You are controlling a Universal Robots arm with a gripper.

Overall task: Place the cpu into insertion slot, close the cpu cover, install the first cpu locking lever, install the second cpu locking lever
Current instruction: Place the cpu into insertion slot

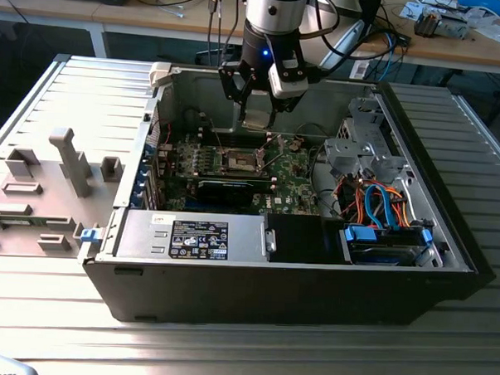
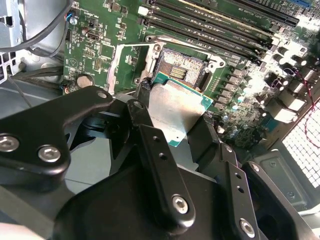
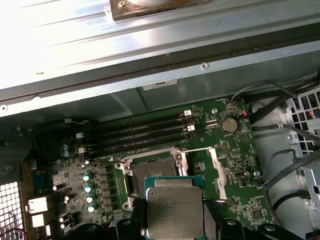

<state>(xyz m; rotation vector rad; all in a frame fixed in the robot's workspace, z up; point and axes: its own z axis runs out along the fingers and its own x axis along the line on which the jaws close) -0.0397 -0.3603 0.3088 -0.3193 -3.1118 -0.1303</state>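
The cpu (image 2: 176, 106) (image 3: 175, 206), a flat square chip with a dull silver top and green edge, hangs between my black fingers (image 2: 141, 97). My gripper (image 1: 257, 113) (image 2: 172, 114) (image 3: 175, 227) is shut on it inside the open computer case. Just beyond the chip lies the insertion slot (image 2: 181, 67) (image 3: 154, 169) (image 1: 240, 160), a square socket on the green motherboard with its contact field uncovered. The chip is above the socket and apart from it. The cpu cover (image 2: 125, 62) (image 3: 216, 167), a thin silver frame, stands swung open beside the socket.
Long memory slots (image 3: 142, 134) run beside the socket. The case's metal wall (image 3: 150, 60) rises close behind. A power supply (image 1: 198, 235) and a drive cage with blue cables (image 1: 386, 210) fill the near side. A grey plastic fixture (image 1: 60, 171) lies outside at the exterior view's left.
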